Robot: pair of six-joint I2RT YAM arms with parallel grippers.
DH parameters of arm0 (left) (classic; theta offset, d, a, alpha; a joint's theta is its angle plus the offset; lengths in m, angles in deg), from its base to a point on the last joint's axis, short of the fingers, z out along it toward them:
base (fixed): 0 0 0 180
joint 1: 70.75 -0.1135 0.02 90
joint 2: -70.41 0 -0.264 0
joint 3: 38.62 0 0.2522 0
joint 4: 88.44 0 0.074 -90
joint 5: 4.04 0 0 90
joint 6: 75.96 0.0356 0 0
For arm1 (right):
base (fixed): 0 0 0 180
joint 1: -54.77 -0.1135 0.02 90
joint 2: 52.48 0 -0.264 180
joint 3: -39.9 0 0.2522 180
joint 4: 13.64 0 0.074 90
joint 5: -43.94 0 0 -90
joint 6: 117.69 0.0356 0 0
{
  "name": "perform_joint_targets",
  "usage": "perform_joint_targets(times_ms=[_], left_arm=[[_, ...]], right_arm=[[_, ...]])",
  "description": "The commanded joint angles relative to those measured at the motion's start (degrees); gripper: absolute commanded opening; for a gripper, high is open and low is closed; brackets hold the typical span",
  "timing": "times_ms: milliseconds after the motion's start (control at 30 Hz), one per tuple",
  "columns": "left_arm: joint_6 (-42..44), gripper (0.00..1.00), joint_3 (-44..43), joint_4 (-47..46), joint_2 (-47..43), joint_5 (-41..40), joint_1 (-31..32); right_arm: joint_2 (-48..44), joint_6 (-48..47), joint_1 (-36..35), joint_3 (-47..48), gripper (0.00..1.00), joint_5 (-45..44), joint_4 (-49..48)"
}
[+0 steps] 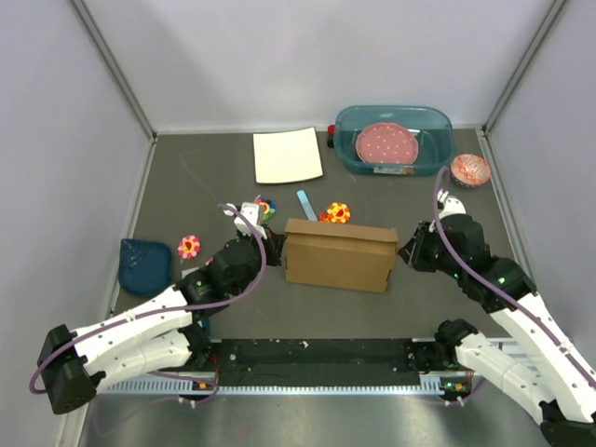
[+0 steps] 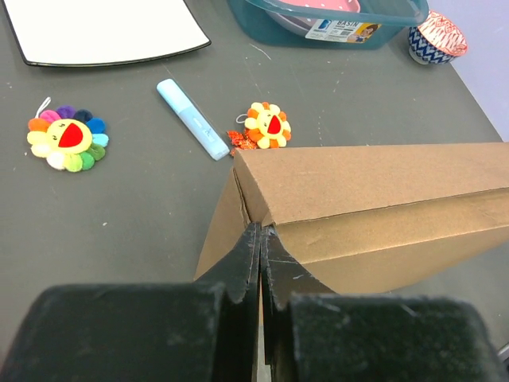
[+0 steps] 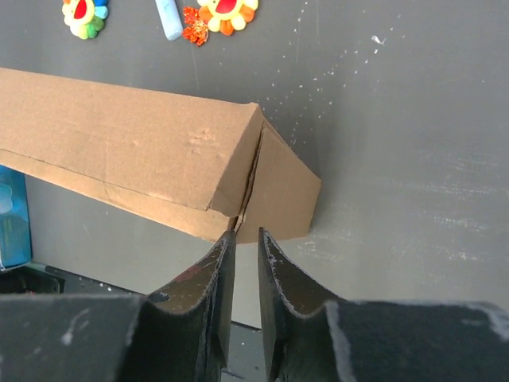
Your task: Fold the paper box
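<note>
The paper box (image 1: 337, 253) is brown cardboard, folded shut into a shallow closed shape in the middle of the table. It also shows in the left wrist view (image 2: 374, 191) and the right wrist view (image 3: 119, 151). My left gripper (image 1: 276, 253) is shut, its tips (image 2: 263, 229) pressed together against the box's left end corner. Whether any cardboard is pinched there I cannot tell. At the box's right end my right gripper (image 1: 403, 250) has its jaws a little apart (image 3: 245, 233), just short of the end flap's seam, with nothing between them.
A teal tub (image 1: 394, 138) holding a pink plate stands at the back, with a white sheet (image 1: 287, 155) to its left and a patterned cup (image 1: 469, 169) to its right. Flower toys (image 1: 337, 213) (image 1: 189, 246), a blue marker (image 1: 306, 205) and a dark blue dish (image 1: 145, 264) lie around the box.
</note>
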Motion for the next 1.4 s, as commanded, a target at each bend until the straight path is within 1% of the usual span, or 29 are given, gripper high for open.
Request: perform_joint_targets(times_ms=[0, 233, 567, 1067, 1200, 1233, 1300, 1333, 1367], left_arm=[[0.5, 0.00, 3.4, 18.2, 3.2, -0.3, 0.1], [-0.2, 0.00, 3.3, 18.5, 3.2, 0.3, 0.1], [0.2, 0.00, 2.6, 18.4, 3.2, 0.6, 0.2], [0.1, 0.00, 2.5, 18.5, 3.1, 1.4, 0.1], [-0.1, 0.00, 2.5, 18.4, 3.2, 1.6, 0.1], [-0.2, 0.00, 2.3, 18.5, 3.1, 1.8, 0.1], [-0.2, 0.00, 2.3, 18.4, 3.2, 1.9, 0.1], [-0.2, 0.00, 2.2, 18.4, 3.2, 2.0, 0.2], [-0.2, 0.00, 2.3, 18.3, 3.2, 2.0, 0.1]], right_arm=[[0.0, -1.8, -0.9, 4.5, 0.18, -2.3, 3.4], [1.4, -3.1, -0.9, 6.9, 0.20, -3.0, 2.4], [2.5, -3.4, -0.9, 7.5, 0.27, -1.1, 0.9], [4.0, -3.5, -0.9, 6.0, 0.28, -0.7, -3.1], [4.6, -3.5, -0.9, 5.4, 0.22, -1.0, -4.3], [4.7, -3.6, -0.9, 5.1, 0.17, -1.1, -4.3], [4.7, -3.6, -0.9, 4.8, 0.11, -1.1, -4.5], [4.7, -3.7, -0.9, 4.3, 0.07, -1.1, -4.6], [4.6, -3.7, -0.9, 4.1, 0.05, -1.2, -4.6]])
